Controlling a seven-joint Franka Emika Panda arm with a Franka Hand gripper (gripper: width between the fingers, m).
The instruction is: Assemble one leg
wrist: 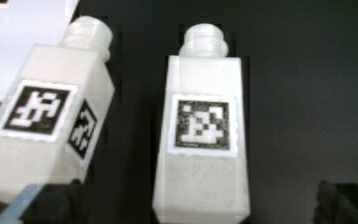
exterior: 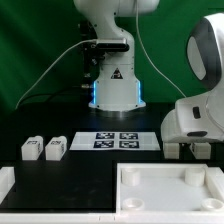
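Wrist view shows the end effector (wrist: pixel 197 205), spread wide and empty, at the counter's (wrist: pixel 309 90) 3 o'clock in the exterior view, centred over one leg (wrist: pixel 206 130) lying crosswise to the jaw line, second leg (wrist: pixel 51 110) just beside.

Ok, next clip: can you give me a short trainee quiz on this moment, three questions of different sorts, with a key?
1. True or false: the gripper is clamped shut.
2. How many legs show in the wrist view?
3. In the exterior view, the marker board lies: A) on the white panel; B) between the two legs on that view's left and the gripper on its right; C) in the gripper.
Key: 1 false, the fingers stand wide apart. 2 two, side by side with tags facing up. 3 B.
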